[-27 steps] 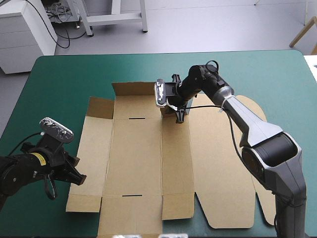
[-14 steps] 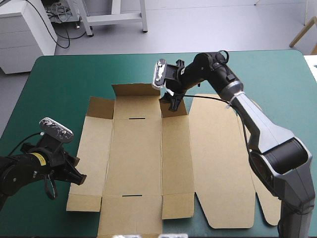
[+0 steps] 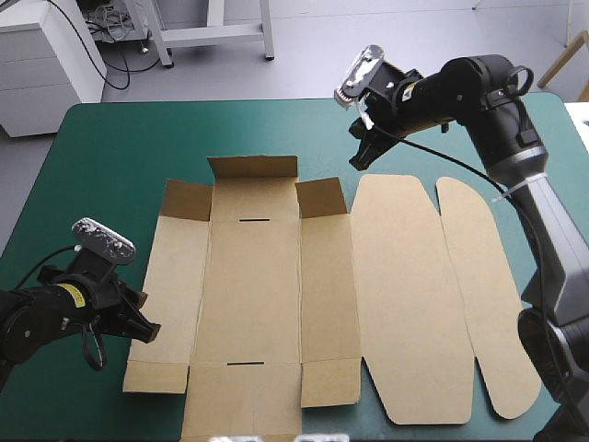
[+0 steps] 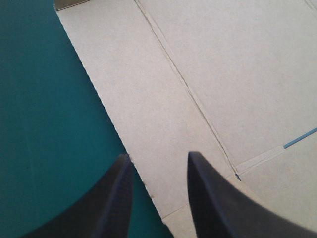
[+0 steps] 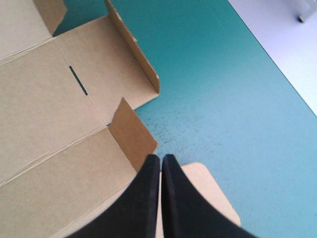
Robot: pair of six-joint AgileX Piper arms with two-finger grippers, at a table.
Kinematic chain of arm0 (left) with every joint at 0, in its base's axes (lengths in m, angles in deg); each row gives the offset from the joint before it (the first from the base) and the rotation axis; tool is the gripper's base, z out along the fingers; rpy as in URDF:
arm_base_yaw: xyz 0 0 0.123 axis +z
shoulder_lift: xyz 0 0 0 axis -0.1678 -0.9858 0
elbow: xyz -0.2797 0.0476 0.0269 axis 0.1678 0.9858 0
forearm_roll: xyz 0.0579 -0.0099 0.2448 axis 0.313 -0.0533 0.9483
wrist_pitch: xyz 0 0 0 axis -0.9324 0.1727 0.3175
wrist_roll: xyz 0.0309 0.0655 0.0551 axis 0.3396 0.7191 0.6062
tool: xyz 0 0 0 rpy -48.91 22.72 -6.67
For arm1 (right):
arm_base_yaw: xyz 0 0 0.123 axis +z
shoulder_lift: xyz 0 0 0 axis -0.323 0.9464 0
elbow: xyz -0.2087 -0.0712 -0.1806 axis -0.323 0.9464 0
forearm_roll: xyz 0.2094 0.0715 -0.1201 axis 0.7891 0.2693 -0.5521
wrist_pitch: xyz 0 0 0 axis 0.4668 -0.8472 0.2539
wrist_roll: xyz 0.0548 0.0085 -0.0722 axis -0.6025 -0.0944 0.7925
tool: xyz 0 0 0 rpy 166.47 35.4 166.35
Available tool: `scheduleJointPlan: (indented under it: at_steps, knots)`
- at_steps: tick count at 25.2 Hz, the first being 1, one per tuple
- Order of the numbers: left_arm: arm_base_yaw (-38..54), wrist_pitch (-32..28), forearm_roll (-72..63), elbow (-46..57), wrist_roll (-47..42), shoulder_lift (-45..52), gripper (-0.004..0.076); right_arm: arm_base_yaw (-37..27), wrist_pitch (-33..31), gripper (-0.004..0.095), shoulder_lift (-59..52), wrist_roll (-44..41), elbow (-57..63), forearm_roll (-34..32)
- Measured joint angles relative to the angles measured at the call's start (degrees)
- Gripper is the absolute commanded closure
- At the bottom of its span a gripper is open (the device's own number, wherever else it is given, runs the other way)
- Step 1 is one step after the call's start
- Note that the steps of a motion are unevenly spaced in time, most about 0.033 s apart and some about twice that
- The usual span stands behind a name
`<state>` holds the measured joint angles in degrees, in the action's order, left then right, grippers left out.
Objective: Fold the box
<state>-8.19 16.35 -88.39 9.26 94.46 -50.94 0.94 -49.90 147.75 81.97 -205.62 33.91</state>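
Lifted away, right gripper (image 5: 161, 158) tapers shut; brown box (image 3: 258, 285) creased, matte.

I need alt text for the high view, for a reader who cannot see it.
A brown box lies nearly flat on the teal-green table, only its far flaps raised. The right gripper, shut, hovers by the box's far edge; the left gripper, open, sits at the box's left edge.

The teal-green table (image 3: 120, 147) carries the brown box (image 3: 258, 295) (mostly flat, far flaps raised).
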Motion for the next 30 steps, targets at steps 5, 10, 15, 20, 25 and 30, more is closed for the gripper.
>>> scheduleJointPlan:
  at_steps: [5, 10, 15, 20, 25, 30]
  knots:
    - [0.0, 0.0, 0.0, 0.0, 0.0, 0.0, 0.0467, -6.2, -1.1, 0.092, -2.1, -15.3, 0.0, -4.6]
    - [0.0, 0.0, 0.0, 0.0, 0.0, 0.0, 0.0467, -12.0, -1.2, 0.0922, -4.3, -21.4, 0.5, -5.6]
    - [0.0, 0.0, -0.2, 0.0, 0.0, 0.0, 0.0467, -16.0, -1.2, 0.0922, -11.0, -22.9, 11.4, -5.7]
    - [0.0, -1.3, 0.9, 0.0, 0.0, 0.0, 0.0467, -17.6, -0.5, 0.0922, -20.1, -22.7, 27.8, -5.7]
    - [0.0, -4.2, 1.4, 0.0, -1.4, 0.0, 0.0467, -17.8, 3.6, 0.0922, -28.3, -22.7, 40.2, -5.6]
    - [0.0, -6.9, 1.4, 0.0, -4.4, 0.0, 0.0463, -17.8, 5.6, 0.0922, -35.6, -22.7, 49.1, -5.5]
